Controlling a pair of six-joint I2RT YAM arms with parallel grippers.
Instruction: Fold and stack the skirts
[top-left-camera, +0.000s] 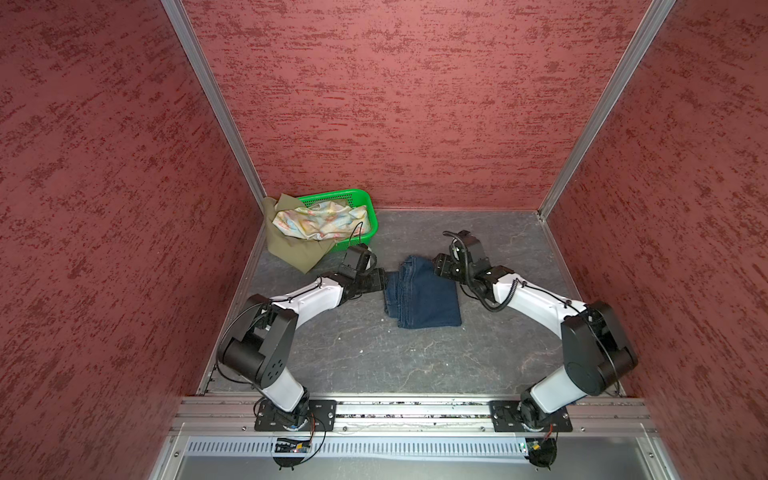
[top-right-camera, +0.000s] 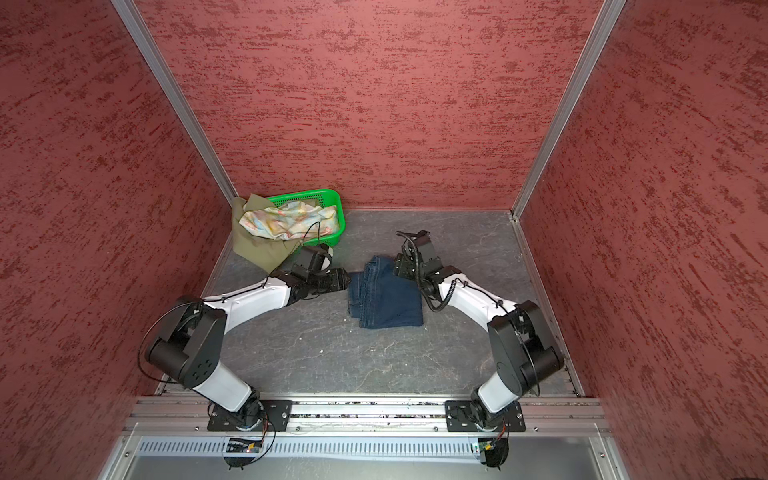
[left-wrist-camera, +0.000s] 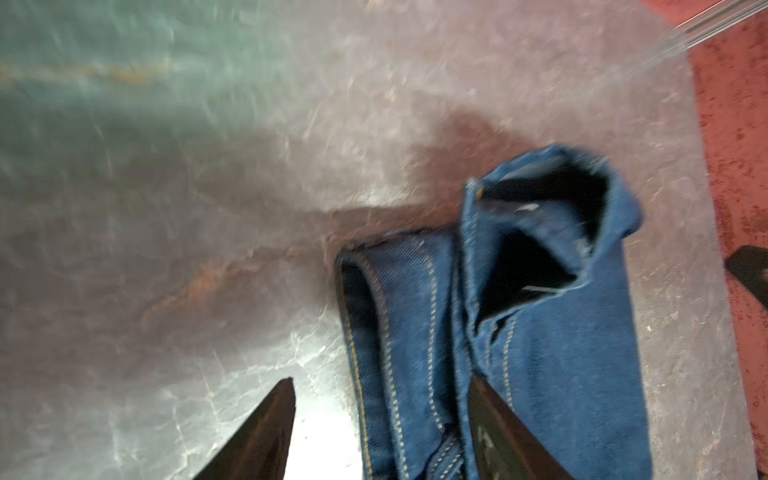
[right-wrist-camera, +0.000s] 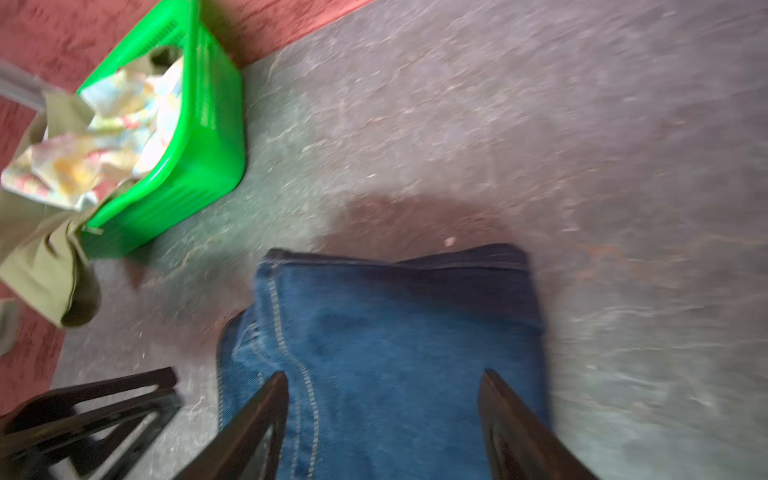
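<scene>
Both grippers stand wide apart at the folded denim skirt, one on each side, gripping nothing.

The left gripper has its jaws spread, one finger above the left edge of the denim skirt and the other above the bare worktop. The right gripper is just as wide, and both its fingers hang over the skirt's far right part. Whether either gripper touches the cloth cannot be told. The skirt lies folded into a rough rectangle near the middle of the worktop, between the two grippers. In the far left corner stands a green basket. The floral skirt lies crumpled in it. The olive skirt spills over its near left side onto the worktop.
</scene>
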